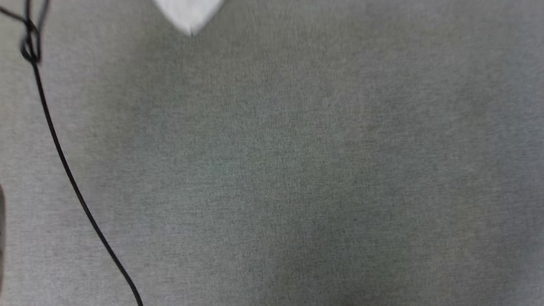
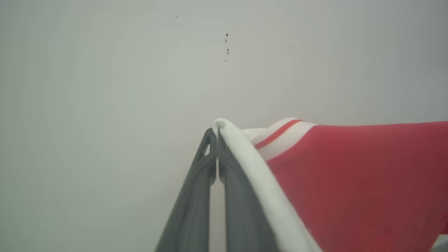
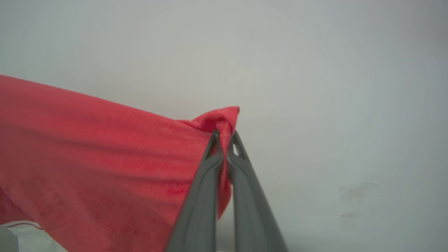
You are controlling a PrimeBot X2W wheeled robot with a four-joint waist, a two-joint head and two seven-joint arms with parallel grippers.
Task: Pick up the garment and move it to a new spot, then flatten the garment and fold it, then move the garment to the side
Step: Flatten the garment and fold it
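Head view, from the left: black cable (image 1: 55,140), knotted in a loop near the top corner, slanting down and rightward to the bottom edge. Lies on a grey woven surface (image 1: 318,170) reaching across to the right edge. Right of the cable, at the top edge, a white pointed tip (image 1: 189,15), blurred; cannot tell what it belongs to.

Left wrist view, from the left: plain pale background (image 2: 87,105), a few dark specks (image 2: 227,47) above centre. At centre, left gripper (image 2: 217,134), fingers pressed together at the tips, pinching a rolled white edge of the garment (image 2: 350,182). Drapes over the right-hand finger and spreads rightward: first a white band with a thin red stripe, then bright red cloth out to the right edge.

Right wrist view, from the left: red cloth of the garment coming in from the left edge, rippled with shallow folds, narrowing to a bunched corner at centre. There, right gripper (image 3: 224,134), fingers closed on that red corner, cloth squeezed between the tips. Further right, pale background, with faint grey smudges (image 3: 357,196) low down.
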